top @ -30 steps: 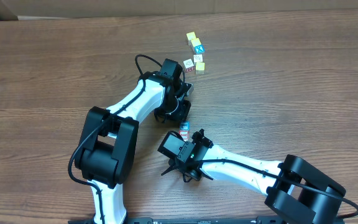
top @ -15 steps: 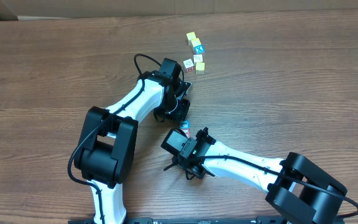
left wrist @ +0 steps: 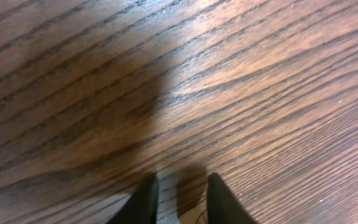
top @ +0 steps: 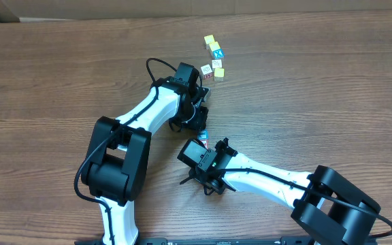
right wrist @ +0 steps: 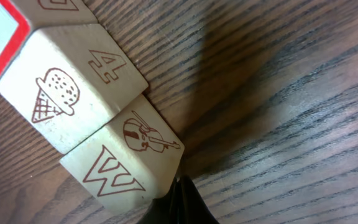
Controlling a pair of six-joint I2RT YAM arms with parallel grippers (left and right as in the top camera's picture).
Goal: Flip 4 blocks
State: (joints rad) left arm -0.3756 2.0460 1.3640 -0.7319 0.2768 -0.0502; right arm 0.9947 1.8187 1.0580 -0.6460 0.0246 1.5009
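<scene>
On the counter (top: 332, 88) the left tool (left wrist: 180, 190) hangs low over bare wood, its jaws slightly apart with nothing seen between them. The right tool (right wrist: 178, 200) is pressed together, its tip against the lower corner of the W block (right wrist: 120, 168). The blocks (top: 202, 139) lie in a tight row between the two tools, sides touching. A closed tip prying at that end corner may shove the W block into its neighbours and skew the row instead of tipping it, or slip off.
</scene>
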